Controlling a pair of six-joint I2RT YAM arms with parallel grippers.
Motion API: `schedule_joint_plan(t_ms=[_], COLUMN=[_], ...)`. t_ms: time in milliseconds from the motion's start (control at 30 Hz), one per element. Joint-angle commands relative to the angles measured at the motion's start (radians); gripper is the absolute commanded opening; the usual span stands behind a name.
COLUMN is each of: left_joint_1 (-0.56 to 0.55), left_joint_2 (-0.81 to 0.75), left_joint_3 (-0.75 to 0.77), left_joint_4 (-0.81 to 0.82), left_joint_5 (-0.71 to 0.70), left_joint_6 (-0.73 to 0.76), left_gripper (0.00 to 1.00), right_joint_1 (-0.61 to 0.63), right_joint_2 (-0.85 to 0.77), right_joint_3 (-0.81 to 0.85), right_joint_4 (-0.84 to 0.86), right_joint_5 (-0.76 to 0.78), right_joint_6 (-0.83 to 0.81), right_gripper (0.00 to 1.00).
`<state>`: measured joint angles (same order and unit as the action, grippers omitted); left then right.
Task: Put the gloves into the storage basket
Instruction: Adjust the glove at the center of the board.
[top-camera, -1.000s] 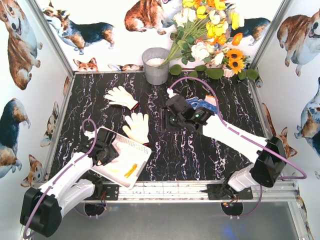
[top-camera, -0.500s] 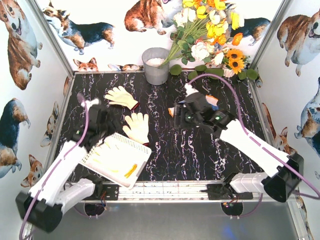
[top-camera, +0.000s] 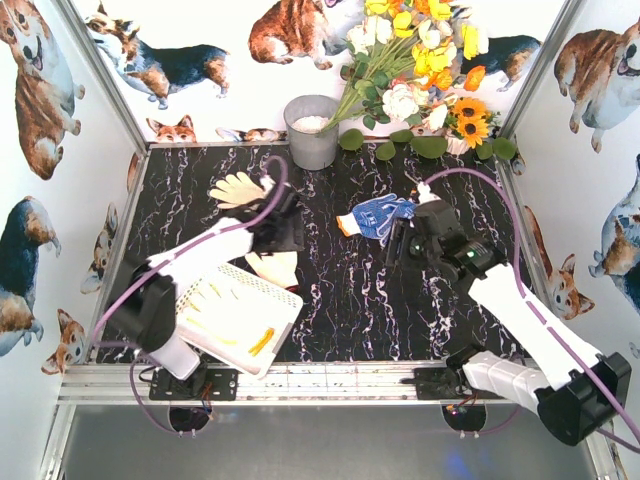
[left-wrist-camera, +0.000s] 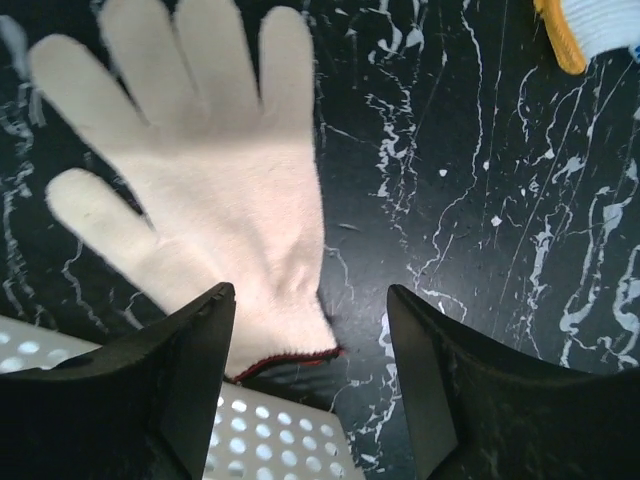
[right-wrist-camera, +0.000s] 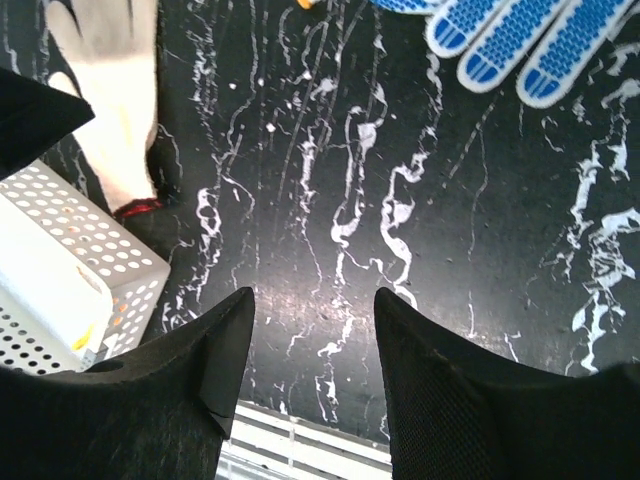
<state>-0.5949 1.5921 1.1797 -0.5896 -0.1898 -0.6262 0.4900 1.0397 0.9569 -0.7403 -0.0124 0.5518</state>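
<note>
Since the earlier frames the left arm (top-camera: 200, 258) has been swung from the basket's left side across to the cream glove (left-wrist-camera: 220, 190). The right arm (top-camera: 510, 300) has been drawn back to the right, so that the blue dotted glove (top-camera: 380, 215) is uncovered.

The scene is enclosed by corgi-printed walls (top-camera: 40, 100) around a black marble table (top-camera: 350, 300). A flower bunch (top-camera: 420, 50) and a grey bucket (top-camera: 312, 130) are set at the back edge. The white storage basket (top-camera: 235, 320) is placed at the near left, and a yellow-orange strip (top-camera: 262, 341) is seen in it. The cream glove is laid flat just beyond the basket's corner, and a second cream glove (top-camera: 235, 187) lies further back.

The left gripper (left-wrist-camera: 310, 350) is held over the first glove's cuff, jaws spread wide, nothing clamped. The right gripper (right-wrist-camera: 310, 340) is poised above bare marble, jaws likewise parted and empty.
</note>
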Motion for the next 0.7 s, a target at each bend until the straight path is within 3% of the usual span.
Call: schedule_joint_plan(t_ms=[0,267,667], left_joint_1=[-0.038,-0.059,-0.061], left_joint_2=[0.114,0.271,0.328], left_joint_3=[0.07,0.116,0.079], left_joint_4=[0.014,0.007,0.037], left_joint_5=[-0.071,-0.106,-0.115], left_joint_6=[0.018,0.027,0.036], left_gripper=[0.55,0.46,0.27], right_joint_1=[-0.027,-0.056,-0.06], right_joint_2=[-0.059,-0.098,-0.085], right_joint_3=[-0.04,-0.091,-0.103], right_joint_4=[0.011,-0.001,0.017], right_joint_5=[0.0,0.009,-0.001], right_joint_6=[0.015,0.029,0.035], right_gripper=[0.54,0.54,0.54])
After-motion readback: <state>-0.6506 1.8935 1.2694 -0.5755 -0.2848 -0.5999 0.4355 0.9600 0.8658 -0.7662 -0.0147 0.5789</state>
